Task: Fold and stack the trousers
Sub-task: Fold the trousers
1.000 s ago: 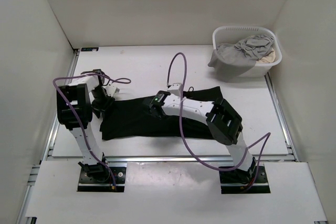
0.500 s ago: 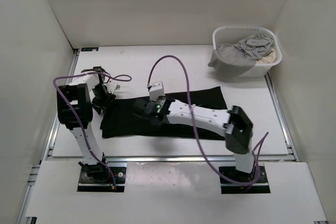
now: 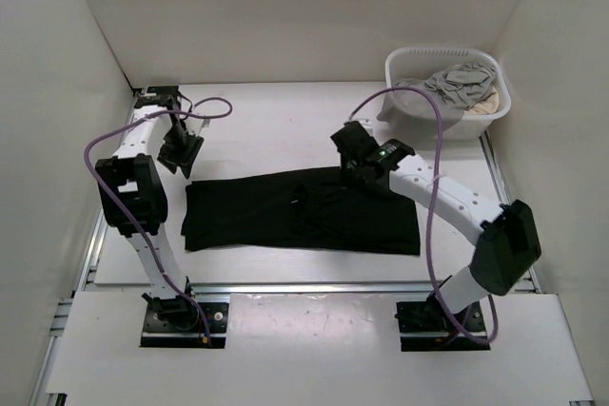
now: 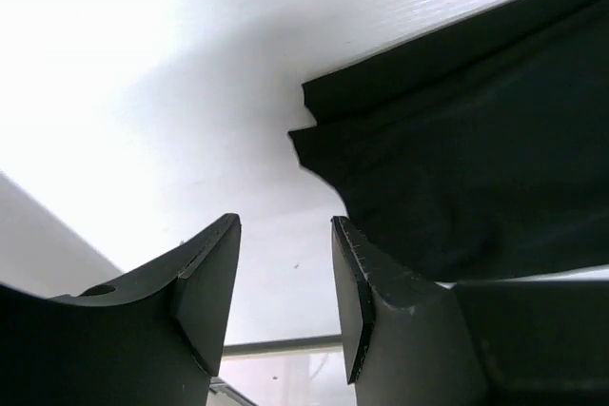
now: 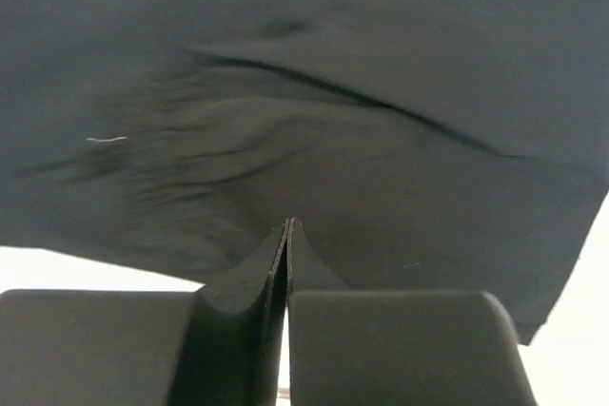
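trousers [image 3: 247, 216] lie flat on the table [image 3: 266, 121] as one long black band. it runs left to right in front of both arms, and a second layer seems to sit over the right half. likely a fold has just been laid down, so both arms hang off the cloth to leave it undisturbed.

left gripper [image 3: 178, 154] hovers just beyond the far-left corner of the band. its fingers [image 4: 214, 273] are spread with nothing between them, and the wrist view shows only bare table in the gap, with the cloth corner off to the side. right gripper [image 3: 350, 154] sits over the far edge, right of middle. its fingers [image 5: 238, 278] are pressed together and look empty, since the cloth is spread out below them and not pulled up. the basket [image 3: 409, 68] at the far right holds the grey garment [image 3: 433, 92], untouched.

versus half a second ago: the right arm was stretched low across the band toward its left-centre, and now it is pulled back and up to the far-right edge. the left gripper was at the left end of the cloth and has moved away toward the far-left corner of the table. the band itself reads neater, with a squarer right end.

judgement: this fold is released, and the next one probably halves the length.
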Motion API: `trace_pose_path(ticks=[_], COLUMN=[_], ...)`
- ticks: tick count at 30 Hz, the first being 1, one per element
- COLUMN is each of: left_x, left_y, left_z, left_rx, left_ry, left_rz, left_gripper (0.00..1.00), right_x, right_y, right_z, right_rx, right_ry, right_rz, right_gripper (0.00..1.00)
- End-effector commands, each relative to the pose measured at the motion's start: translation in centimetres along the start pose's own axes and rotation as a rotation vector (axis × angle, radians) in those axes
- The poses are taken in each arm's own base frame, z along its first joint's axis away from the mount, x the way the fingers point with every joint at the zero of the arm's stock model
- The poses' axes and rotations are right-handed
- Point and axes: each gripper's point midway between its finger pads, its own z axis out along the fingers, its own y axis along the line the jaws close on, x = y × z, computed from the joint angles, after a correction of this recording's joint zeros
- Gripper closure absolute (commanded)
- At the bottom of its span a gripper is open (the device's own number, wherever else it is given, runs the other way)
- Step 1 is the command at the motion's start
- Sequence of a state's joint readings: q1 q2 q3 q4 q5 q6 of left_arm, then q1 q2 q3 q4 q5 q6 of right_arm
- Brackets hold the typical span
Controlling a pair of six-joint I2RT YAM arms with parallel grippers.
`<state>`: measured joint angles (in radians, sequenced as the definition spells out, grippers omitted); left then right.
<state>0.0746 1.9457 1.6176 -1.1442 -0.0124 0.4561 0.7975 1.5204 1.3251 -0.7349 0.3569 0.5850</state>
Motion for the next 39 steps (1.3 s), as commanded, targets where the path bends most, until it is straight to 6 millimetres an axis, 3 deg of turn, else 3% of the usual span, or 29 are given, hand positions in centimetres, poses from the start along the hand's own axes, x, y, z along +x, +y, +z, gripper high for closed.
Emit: trace_pose_path(ticks=[1,2,5,7,9,10,12,14,15,17,18,20,21,23,25,26,30,32,35,39], left_x=[-1.2,-0.7,-1.8,-2.3,-3.3,-3.6,-5.5,-6.9,-7.8,-8.5,-8.9,-9.1,-9.0,-9.5,-10.0,-10.6,-12.1,-11.6,-10.1,-7.0], left_y=[-0.4,-0.6,-1.4,-2.2,-4.2,-5.0,-8.4,-12.0,-14.7,-18.0,-21.0,-24.0,-26.8,-29.7,-33.1,-34.2,-36.8,-38.2,-37.6,-35.9], left_z=[-6.2,-7.3,-9.9,-10.7,-11.3,-11.4,-12.0,-12.2,-12.0,-11.7,-11.9,-10.0,-9.9,-8.6,-8.4,-7.3,-5.1,-3.9,-0.1,2.5], left_rx=[-0.003,-0.001,-0.018,-0.026,-0.021,-0.017,0.027,0.117,0.165,0.24,0.296,0.336,0.354,0.372,0.399,0.403,0.4,0.421,0.373,0.332], left_ry=[-0.111,-0.107,-0.178,-0.2,-0.223,-0.225,-0.271,-0.311,-0.32,-0.324,-0.336,-0.291,-0.283,-0.269,-0.29,-0.293,-0.327,-0.304,-0.211,-0.134], left_rz=[0.029,0.029,0.089,0.168,0.242,0.278,0.355,0.408,0.457,0.498,0.56,0.61,0.675,0.724,0.776,0.793,0.79,0.803,0.804,0.799], left_gripper=[0.45,0.45,0.45,0.45,0.45,0.45,0.45,0.45,0.45,0.45,0.45,0.45,0.45,0.45,0.45,0.45,0.45,0.44,0.47,0.49], right_x=[2.2,3.1,5.8,7.5,8.1,7.5,7.0,5.4,3.5,1.9,1.9,0.9,0.5,2.7,3.9,4.8,6.7,6.9,7.2,8.3], right_y=[0.4,0.5,-0.4,-0.6,-0.6,-0.4,-1.2,-2.0,-3.2,-5.2,-8.0,-9.7,-11.9,-13.7,-15.1,-15.2,-16.9,-17.7,-18.2,-19.7], right_z=[3.9,4.7,8.1,9.8,10.2,10.4,10.5,9.2,7.7,6.3,6.0,4.0,3.4,4.0,4.6,5.2,7.7,8.3,8.9,8.5], right_rx=[-0.148,-0.155,-0.119,-0.119,-0.118,-0.116,-0.086,-0.072,-0.074,-0.063,-0.019,-0.053,-0.042,-0.046,-0.086,-0.112,-0.191,-0.18,-0.171,-0.083], right_ry=[0.139,0.176,0.299,0.361,0.405,0.391,0.382,0.325,0.267,0.201,0.196,0.142,0.123,0.175,0.211,0.238,0.278,0.281,0.299,0.325], right_rz=[-0.12,-0.142,-0.146,-0.177,-0.192,-0.201,-0.195,-0.155,-0.103,-0.011,0.094,0.197,0.267,0.335,0.384,0.402,0.523,0.546,0.555,0.54], right_gripper=[1.0,1.0,1.0,1.0,1.0,1.0,1.0,1.0,0.99,0.88,0.83,0.61,0.58,0.4,0.32,0.27,0.22,0.2,0.2,0.2])
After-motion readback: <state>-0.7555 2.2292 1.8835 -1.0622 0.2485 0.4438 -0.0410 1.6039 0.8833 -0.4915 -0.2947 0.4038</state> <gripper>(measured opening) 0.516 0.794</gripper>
